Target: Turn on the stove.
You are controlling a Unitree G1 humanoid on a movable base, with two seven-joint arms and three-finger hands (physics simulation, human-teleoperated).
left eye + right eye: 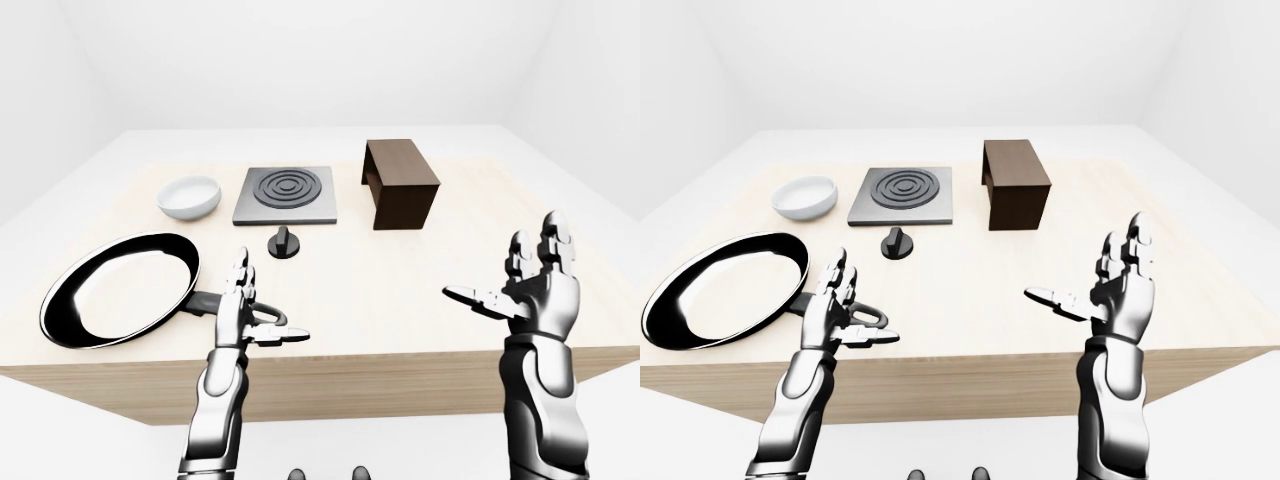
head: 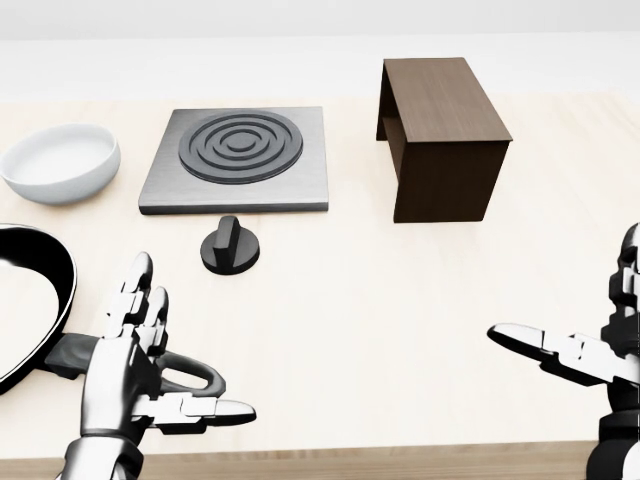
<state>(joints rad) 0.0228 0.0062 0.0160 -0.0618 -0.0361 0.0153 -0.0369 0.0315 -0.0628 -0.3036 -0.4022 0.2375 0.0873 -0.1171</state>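
Right robot hand [image 1: 535, 285] open over table's right side, left robot hand [image 2: 130, 365] open beside pan handle [image 2: 185, 375], knob [image 2: 230, 246] unobstructed.

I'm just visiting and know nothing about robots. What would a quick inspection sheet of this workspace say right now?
Surface: pale wooden table, flat, seen from above.
Job's things: grey stove plate with dark rings; black knob just below it in the head view, untouched.
Clutter: white bowl left of the stove; black frying pan at the left edge, its handle toward the left hand; dark brown wooden box right of the stove.
Hands: left hand open, above the pan handle, holding nothing; right hand open, raised at the right, well away from the knob.
Cables: nothing seen.
Surroundings: plain white walls and floor.
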